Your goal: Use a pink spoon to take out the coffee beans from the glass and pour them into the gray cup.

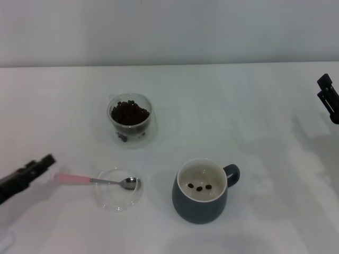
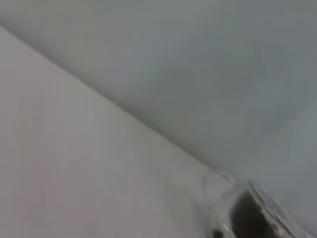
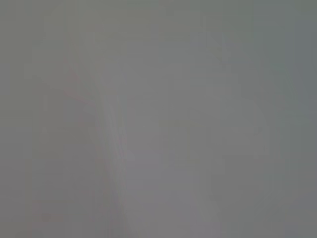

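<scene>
Overhead first: resting flat across a shallow clear dish [image 1: 118,197] on the white table [image 1: 254,106], the pink spoon [image 1: 95,181], metal bowl sitting over the dish and pink handle jutting out toward the left gripper [image 1: 45,164], probably so that the handle is standing proud of the table and offering an easy pinch. Hovering just beside the handle's tip without touching it, and carrying nothing; whether the fingers are parted cannot be told. Standing farther back, well apart from the dish, the glass [image 1: 131,117], heaped with coffee beans [image 1: 128,112]. Sitting nearest the robot, right of the dish, the gray cup [image 1: 203,191], handle turned right, three beans lying on its cream floor, so seemingly little of the transfer done. Waiting at the far right edge, well clear of everything, the right gripper [image 1: 329,98], idle and holding nothing; its opening likewise cannot be told.

Moving to the left wrist view: showing mostly bare table and wall, with the glass [image 2: 257,213] blurred in one corner, dark beans inside.

Moving to the right wrist view: showing nothing recognisable.
</scene>
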Motion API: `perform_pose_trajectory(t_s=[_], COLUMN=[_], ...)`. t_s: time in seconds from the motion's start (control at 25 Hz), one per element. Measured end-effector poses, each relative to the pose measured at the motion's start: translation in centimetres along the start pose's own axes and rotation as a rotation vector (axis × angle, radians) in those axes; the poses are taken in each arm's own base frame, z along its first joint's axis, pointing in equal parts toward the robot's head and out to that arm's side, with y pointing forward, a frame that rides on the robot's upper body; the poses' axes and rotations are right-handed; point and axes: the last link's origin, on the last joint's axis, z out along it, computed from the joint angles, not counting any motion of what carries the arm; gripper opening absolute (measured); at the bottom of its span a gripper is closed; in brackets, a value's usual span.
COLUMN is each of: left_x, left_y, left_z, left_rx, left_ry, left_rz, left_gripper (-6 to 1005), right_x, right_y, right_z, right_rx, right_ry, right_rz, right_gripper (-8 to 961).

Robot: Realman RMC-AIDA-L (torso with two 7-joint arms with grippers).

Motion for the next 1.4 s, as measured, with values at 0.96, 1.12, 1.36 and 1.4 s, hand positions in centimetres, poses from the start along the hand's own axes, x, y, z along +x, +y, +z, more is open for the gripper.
perform_pose_trajectory(t_s=[0.96, 1.12, 1.36, 1.4], left_x=[0.3, 0.4, 0.9, 1.1], left_y=[-3.6, -3.6, -3.4, -3.4], left_z=[-4.4, -4.5, -4.6, -4.6], left_rx=[0.56, 0.555, 0.542, 0.538], left_ry=[0.396, 0.408, 0.448, 0.455], left_rz=[0.629, 0.603, 0.584, 0.579], left_gripper=[801, 800, 799, 799], right_x=[1.0, 1.2, 1.1, 1.1], right_y=[-1.1, -1.0, -2.0, -2.2], right_z=[-0.8, -0.6, -0.3, -0.2], right_rx=[0.076, 0.079, 0.154, 0.168], right_ry=[0.066, 0.077, 0.073, 0.076], right_rz=[-0.065, -0.051, -0.037, -0.036], right_gripper=[860, 860, 860, 860])
